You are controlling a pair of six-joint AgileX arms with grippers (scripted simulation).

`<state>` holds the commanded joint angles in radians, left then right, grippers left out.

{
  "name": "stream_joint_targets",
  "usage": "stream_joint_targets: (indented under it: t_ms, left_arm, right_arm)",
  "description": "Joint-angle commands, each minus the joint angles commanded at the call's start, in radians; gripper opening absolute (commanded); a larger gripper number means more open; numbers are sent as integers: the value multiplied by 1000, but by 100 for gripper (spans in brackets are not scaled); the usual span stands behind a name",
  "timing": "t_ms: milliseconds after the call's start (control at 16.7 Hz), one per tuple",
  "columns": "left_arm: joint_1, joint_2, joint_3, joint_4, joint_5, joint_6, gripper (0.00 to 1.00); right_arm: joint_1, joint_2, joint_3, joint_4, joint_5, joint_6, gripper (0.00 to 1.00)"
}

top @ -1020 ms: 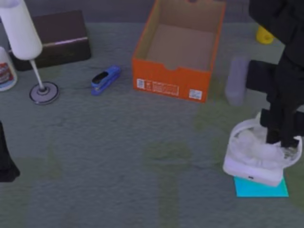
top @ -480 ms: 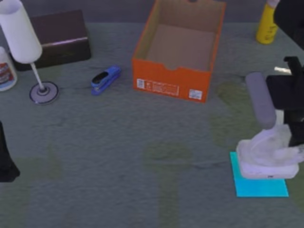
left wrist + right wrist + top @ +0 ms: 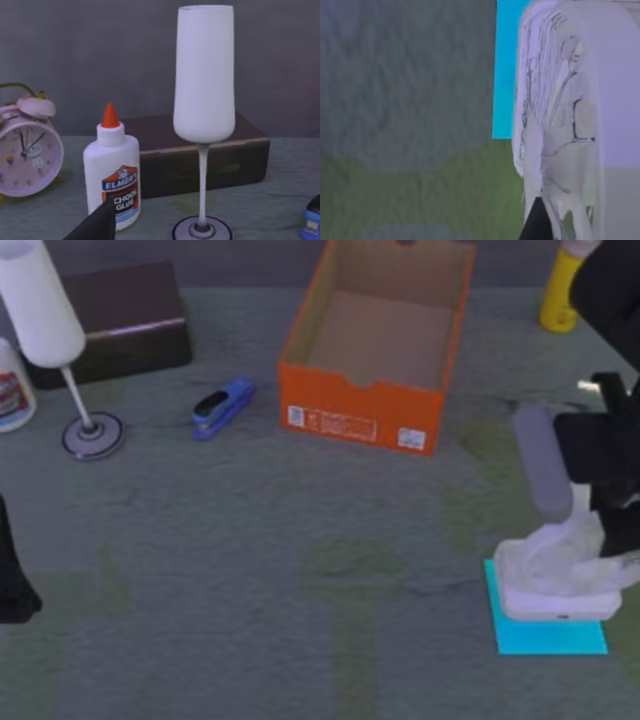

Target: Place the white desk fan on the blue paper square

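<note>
One glue bottle (image 3: 111,172), label "ELMER'S".

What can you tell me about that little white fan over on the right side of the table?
The white desk fan is all white and looks like plastic. It has a round grille head, seen edge-on from above, and a rectangular base. It stands upright at the table's right side, with its base on the blue paper square, covering the sheet's far part; the near strip and left edge show. In the right wrist view the grille's thin ribs and pale blades fill the right part of the frame. The right gripper is right at the fan; whether it grips is unclear.
</note>
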<state>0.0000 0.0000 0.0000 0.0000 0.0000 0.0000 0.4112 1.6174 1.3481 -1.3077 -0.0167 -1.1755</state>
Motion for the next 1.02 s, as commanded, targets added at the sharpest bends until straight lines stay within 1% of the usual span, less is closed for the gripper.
stream_joint_targets:
  t_ms: [180,360,1020]
  left_arm:
    - [0,0,0,0,0,0,100]
    - [0,0,0,0,0,0,100]
    - [0,0,0,0,0,0,100]
  right_arm:
    - [-1,7,-59,63,1,-4,0]
    - [-1,7,-61,65,1,-5,0]
    - [-1,7,-61,65,1,-5,83]
